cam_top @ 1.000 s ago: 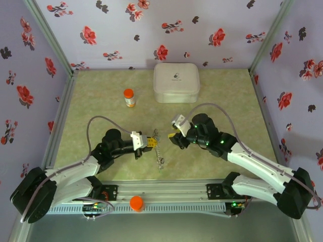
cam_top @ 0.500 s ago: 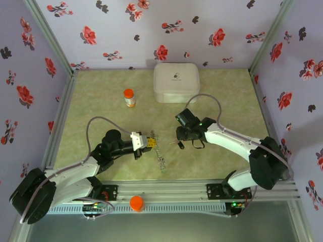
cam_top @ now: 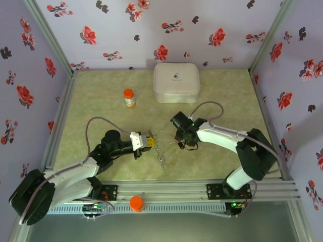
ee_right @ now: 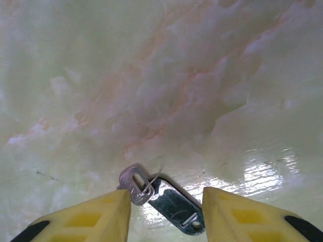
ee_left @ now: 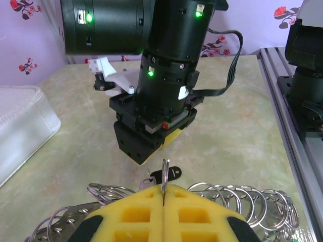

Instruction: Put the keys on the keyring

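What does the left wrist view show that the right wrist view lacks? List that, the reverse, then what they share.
Left wrist view: the left gripper shut on the keyring, a chain of rings, the white case. Right wrist view: the right gripper open, fingertips flanking the key. Both: the right gripper, that dark-tagged key, the table.

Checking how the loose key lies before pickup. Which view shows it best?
Right wrist view: the key and its dark tag lie flat, close up between the pads of the open right claw. Left wrist view shows it partly behind the keyring. Top external view makes it a speck.
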Motion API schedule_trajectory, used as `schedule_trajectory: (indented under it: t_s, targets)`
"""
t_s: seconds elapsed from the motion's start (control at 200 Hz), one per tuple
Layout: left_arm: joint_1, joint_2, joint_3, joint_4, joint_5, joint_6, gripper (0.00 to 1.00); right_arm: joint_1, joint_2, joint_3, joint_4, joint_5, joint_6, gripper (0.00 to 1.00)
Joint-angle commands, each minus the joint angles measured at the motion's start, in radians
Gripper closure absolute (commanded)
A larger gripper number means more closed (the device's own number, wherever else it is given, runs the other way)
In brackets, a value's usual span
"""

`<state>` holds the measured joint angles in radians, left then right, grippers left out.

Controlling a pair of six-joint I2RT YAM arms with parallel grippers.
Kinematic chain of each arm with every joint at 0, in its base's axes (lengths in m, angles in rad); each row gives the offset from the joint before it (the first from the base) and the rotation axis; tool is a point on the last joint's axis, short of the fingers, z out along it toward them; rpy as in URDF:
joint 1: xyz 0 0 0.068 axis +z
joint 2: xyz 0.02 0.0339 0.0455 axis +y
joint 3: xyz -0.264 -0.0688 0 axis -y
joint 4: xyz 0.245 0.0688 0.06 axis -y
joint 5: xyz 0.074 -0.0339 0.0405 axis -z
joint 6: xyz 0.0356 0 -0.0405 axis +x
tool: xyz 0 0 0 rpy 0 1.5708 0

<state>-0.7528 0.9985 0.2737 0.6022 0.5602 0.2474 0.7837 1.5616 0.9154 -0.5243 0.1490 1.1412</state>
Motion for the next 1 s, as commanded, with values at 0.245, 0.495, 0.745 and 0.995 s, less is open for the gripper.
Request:
schedule_trajectory:
  t_s: [0.245, 0.495, 0.745, 0.995]
  targets:
    - [-0.005, -0.029, -0.013, 0.035, -0.008, 0.029, 1.00, 0.021, 0.056, 0.003, 0.032, 0.008, 0.100, 0.68]
    - [-0.005, -0.026, -0.014, 0.046, -0.007, 0.028, 1.00, 0.020, 0.077, 0.016, 0.045, 0.003, 0.091, 0.73]
    - [-0.005, -0.026, -0.013, 0.044, -0.008, 0.028, 1.00, 0.024, 0.088, 0.020, 0.044, 0.000, 0.088, 0.79]
    - [-0.005, -0.027, -0.010, 0.039, -0.007, 0.027, 1.00, 0.025, 0.095, 0.025, 0.047, -0.009, 0.091, 0.84]
